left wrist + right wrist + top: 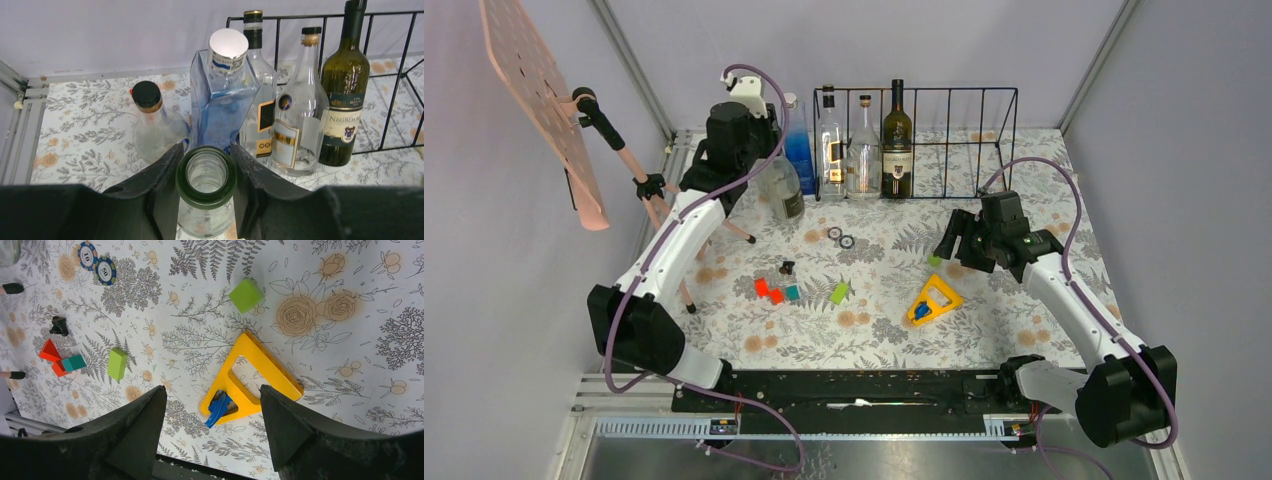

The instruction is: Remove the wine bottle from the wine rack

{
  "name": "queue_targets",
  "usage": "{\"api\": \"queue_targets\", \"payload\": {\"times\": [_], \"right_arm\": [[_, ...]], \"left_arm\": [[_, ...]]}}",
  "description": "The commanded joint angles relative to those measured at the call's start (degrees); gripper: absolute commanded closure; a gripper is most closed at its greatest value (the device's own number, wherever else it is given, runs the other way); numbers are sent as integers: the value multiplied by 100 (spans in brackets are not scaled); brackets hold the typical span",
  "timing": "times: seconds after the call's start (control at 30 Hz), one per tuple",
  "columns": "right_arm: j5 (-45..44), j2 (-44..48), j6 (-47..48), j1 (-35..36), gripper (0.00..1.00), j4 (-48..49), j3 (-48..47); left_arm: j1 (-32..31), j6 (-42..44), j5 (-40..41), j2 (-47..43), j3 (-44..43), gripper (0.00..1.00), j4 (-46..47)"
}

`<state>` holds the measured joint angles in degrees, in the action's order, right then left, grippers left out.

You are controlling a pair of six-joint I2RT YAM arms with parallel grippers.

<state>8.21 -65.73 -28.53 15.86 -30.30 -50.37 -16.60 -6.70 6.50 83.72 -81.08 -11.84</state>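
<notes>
Our left gripper [207, 165] pinches the neck of a green-rimmed bottle [205, 200], its body cut off beneath; our right gripper [212, 395] hangs spread.

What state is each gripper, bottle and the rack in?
left gripper: shut on the green-rimmed bottle
right gripper: open, empty
green-rimmed bottle: uncapped, held by the neck, outside the wine rack
dark wine bottle: upright in the wine rack
blue bottle: capped, upright, outside the rack
wine rack: three bottles at left end, other bays empty
</notes>
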Motion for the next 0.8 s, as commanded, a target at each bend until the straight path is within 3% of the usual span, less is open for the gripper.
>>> {"api": "queue_targets", "payload": {"times": [0.0, 0.53, 0.7, 0.77], "right_arm": [[66, -27, 121, 16, 24, 60, -131], [79, -67, 281, 16, 24, -138, -253], [132, -75, 282, 22, 24, -141, -187], [164, -64, 280, 20, 24, -141, -181]], "left_arm": [[67, -165, -260, 7, -331, 100, 1800], [96, -123, -363, 443, 134, 98, 2845], [96, -130, -454, 475, 369, 70, 3021], [102, -130, -474, 497, 426, 65, 3038]]}}
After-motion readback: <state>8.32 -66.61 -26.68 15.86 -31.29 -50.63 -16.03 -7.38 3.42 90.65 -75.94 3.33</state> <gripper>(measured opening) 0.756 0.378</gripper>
